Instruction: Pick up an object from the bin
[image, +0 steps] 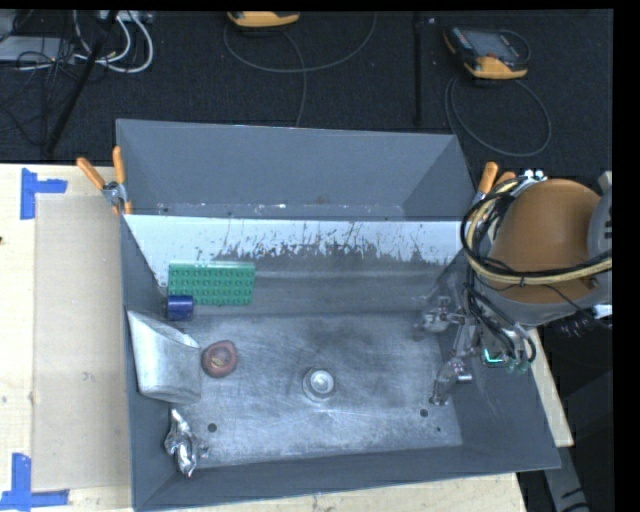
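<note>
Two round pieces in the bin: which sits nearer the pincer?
The silvery disc at mid-floor; the reddish-brown disc lies further left, away from the pincer at the right.

scuffed matt grey metal bin (290, 170), studded green plastic plate (211, 284)

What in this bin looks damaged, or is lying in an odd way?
A crumpled silvery scrap in the lower-left corner of the bin looks crushed. The green studded plate seems to lean on the sloped back wall at the left, not flat on the floor. Nothing looks spilled.
</note>
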